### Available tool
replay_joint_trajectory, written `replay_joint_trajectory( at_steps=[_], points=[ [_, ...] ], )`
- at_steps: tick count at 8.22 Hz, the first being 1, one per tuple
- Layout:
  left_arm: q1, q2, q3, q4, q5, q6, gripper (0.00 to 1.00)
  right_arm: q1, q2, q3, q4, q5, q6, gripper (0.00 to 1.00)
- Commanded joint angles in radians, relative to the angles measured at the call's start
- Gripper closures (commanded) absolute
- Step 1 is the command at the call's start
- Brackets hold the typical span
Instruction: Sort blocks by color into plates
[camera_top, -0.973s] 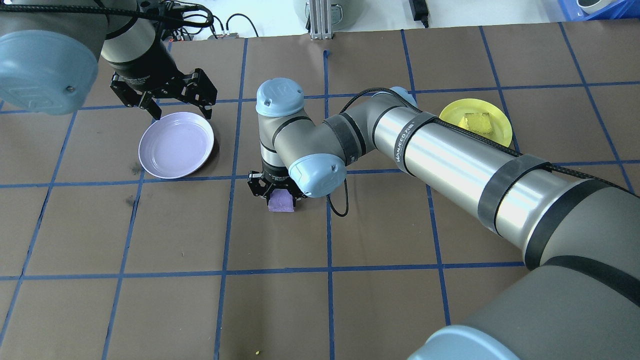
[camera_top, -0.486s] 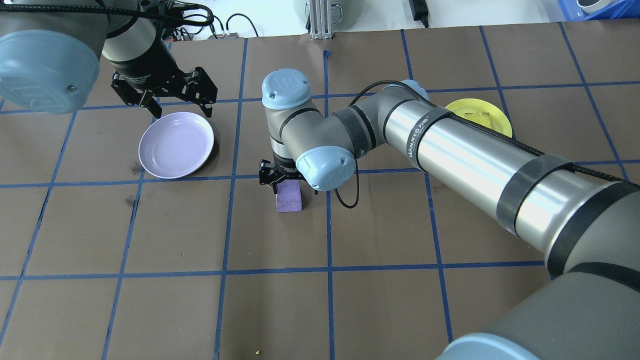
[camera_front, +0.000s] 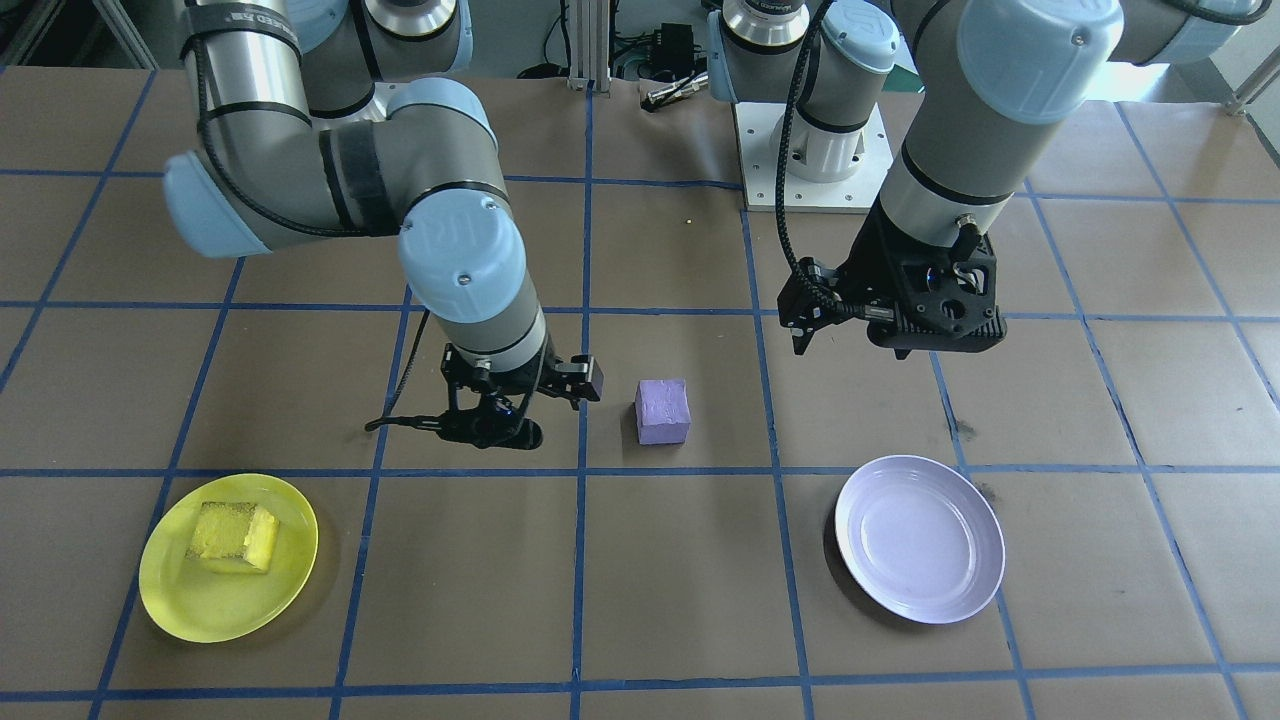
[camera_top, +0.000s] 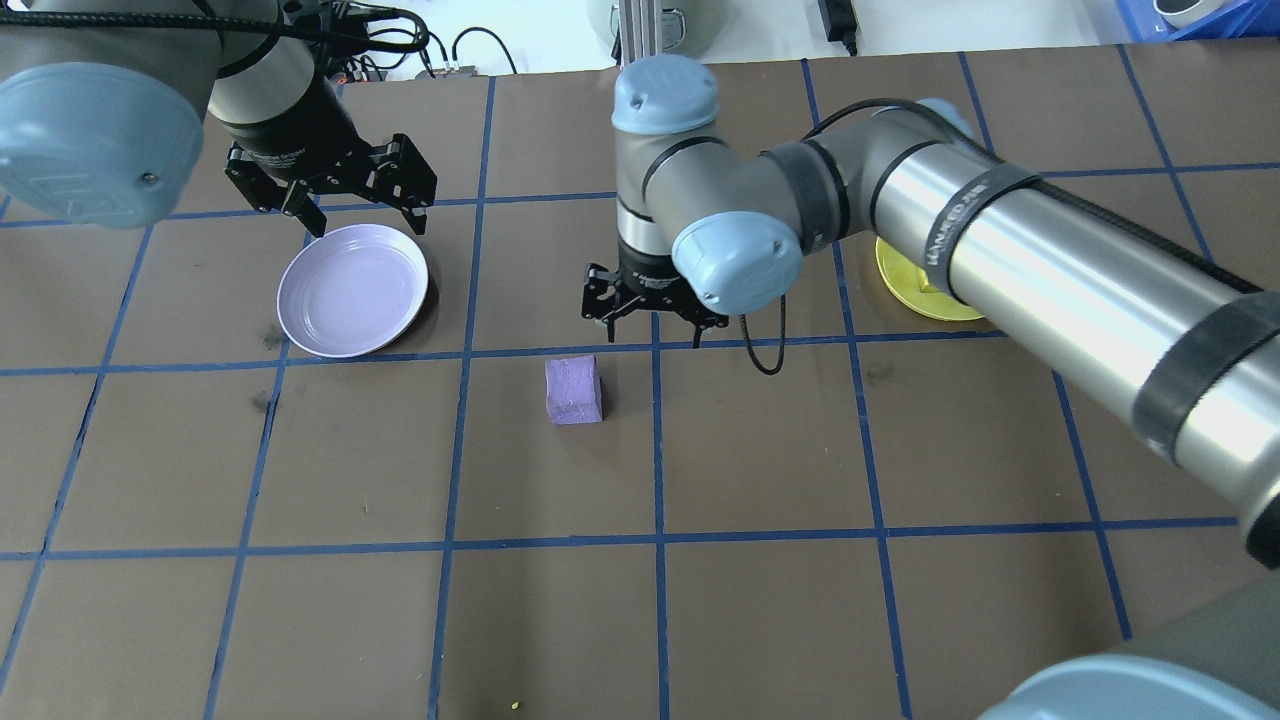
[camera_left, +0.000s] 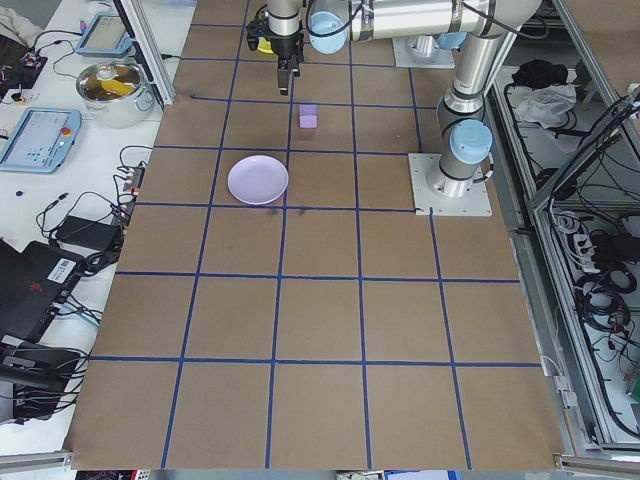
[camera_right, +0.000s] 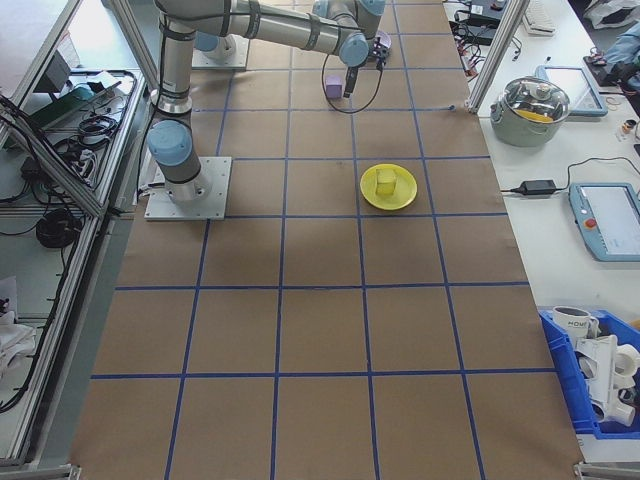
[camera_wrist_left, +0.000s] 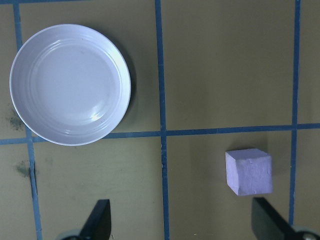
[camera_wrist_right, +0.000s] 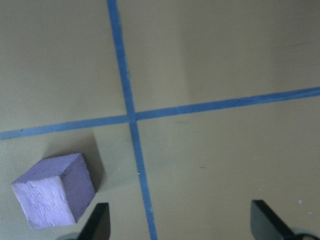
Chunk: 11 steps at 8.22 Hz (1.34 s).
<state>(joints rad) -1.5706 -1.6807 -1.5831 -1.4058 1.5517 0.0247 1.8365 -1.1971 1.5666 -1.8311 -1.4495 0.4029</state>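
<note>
Purple block (camera_top: 574, 390) now sits released mid-table; right gripper (camera_top: 652, 310), open, has lifted away; left gripper (camera_top: 330, 190), open, hovers beyond lavender plate (camera_top: 352, 290) for handover pickup.

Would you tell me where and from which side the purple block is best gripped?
Probably from straight above, jaws closing on two opposite vertical faces of the purple block. It sits flat on the table with its top face up, clear of the lavender plate and both grippers, so its sides are free. It sits slightly askew to the grid lines, so turn the wrist to match.
</note>
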Motion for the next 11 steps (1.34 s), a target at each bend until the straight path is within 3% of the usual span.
replay_joint_trajectory(
  at_steps=[1, 2, 4, 6, 10, 11],
  points=[
    [-0.017, -0.065, 0.000, 0.028, -0.006, -0.095, 0.00, -0.175, -0.129, 0.001, 0.114, -0.025, -0.119, 0.00],
    [-0.058, -0.085, -0.003, 0.028, -0.009, -0.115, 0.00, -0.218, -0.184, 0.000, 0.157, -0.101, -0.151, 0.00],
    [-0.153, -0.149, -0.001, 0.028, -0.007, -0.173, 0.00, -0.229, -0.316, -0.002, 0.161, -0.106, -0.165, 0.00],
    [-0.175, -0.181, -0.008, 0.024, -0.013, -0.160, 0.00, -0.229, -0.381, -0.011, 0.148, -0.118, -0.168, 0.00],
    [-0.178, -0.232, -0.098, 0.077, -0.015, -0.169, 0.00, -0.227, -0.400, 0.001, 0.150, -0.114, -0.167, 0.00],
    [-0.181, -0.243, -0.100, 0.105, -0.075, -0.170, 0.00, -0.227, -0.400, 0.001, 0.150, -0.114, -0.168, 0.00]
  ],
)
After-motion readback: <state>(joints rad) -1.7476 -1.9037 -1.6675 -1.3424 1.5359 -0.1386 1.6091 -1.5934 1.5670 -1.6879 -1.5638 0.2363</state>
